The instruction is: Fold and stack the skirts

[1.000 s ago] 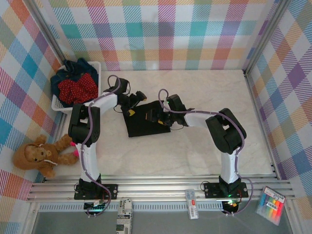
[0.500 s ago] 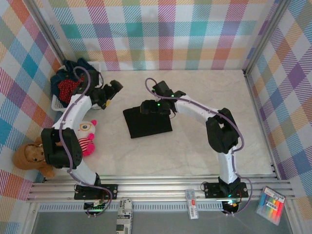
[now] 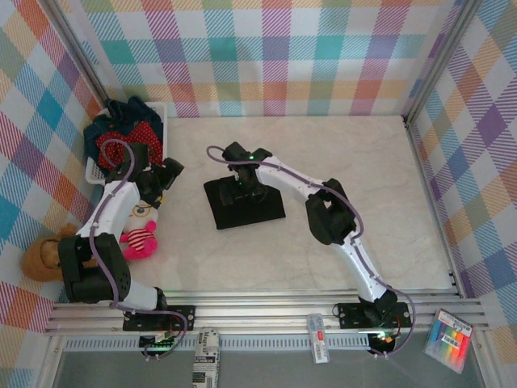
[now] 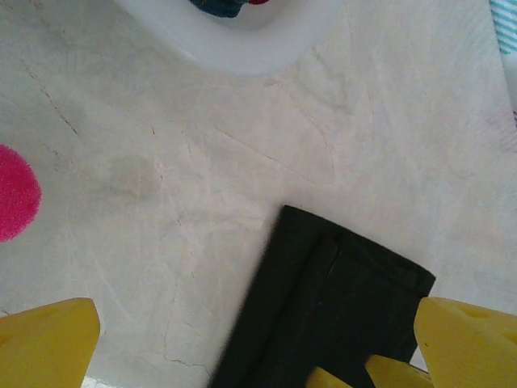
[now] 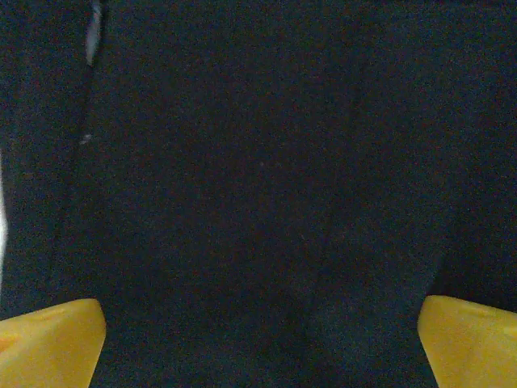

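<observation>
since the folded plain black cloth skirt (image 3: 257, 212) lies flat mid-table, the right gripper (image 5: 258, 343) hovers over it, fingers apart, likely to smooth it; the left gripper (image 4: 257, 343), spread and empty, sits left, nearer the white plastic mesh basket (image 3: 161, 121) holding the red white-dotted skirt (image 3: 137, 133).

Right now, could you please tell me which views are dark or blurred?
Top external: evenly lit and sharp. Left wrist: bright; the white basket at the top is washed out and unfocused, the black skirt smeared along its left edge. Right wrist: close on that skirt, very dark, hardly any detail.
</observation>
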Tool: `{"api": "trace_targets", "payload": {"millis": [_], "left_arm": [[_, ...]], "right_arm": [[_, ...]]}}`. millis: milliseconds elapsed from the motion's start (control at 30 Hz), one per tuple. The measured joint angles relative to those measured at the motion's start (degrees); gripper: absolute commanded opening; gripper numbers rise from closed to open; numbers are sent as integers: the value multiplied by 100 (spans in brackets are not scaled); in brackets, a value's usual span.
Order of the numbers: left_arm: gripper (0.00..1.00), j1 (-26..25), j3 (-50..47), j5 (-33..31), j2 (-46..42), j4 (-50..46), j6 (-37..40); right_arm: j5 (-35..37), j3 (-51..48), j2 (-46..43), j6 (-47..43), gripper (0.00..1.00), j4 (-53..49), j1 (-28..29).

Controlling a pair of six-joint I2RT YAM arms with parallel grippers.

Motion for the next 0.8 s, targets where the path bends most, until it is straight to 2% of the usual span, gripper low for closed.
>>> {"api": "trace_targets", "payload": {"millis": [100, 167, 300, 400, 533, 600, 800], "left_arm": [[100, 0, 0, -13, 2, -7, 0], [100, 0, 0, -13, 2, -2, 0], [100, 0, 0, -11, 2, -4, 0], [100, 0, 0, -11, 2, -4, 0], [100, 0, 0, -7, 4, -4, 0], [100, 0, -2, -7, 4, -4, 2], [100, 0, -2, -13, 4, -9, 7]], "right_arm": [[264, 761, 597, -98, 99, -627, 17], [382, 977, 660, -151, 99, -901, 42], [525, 708, 546, -232, 99, -1097, -20], [520, 195, 260, -339, 99, -1137, -304], [511, -470, -116, -623, 99, -1165, -1093], [525, -726, -264, -881, 99, -1163, -1700], [549, -846, -332, -1672, 99, -1204, -3289]]}}
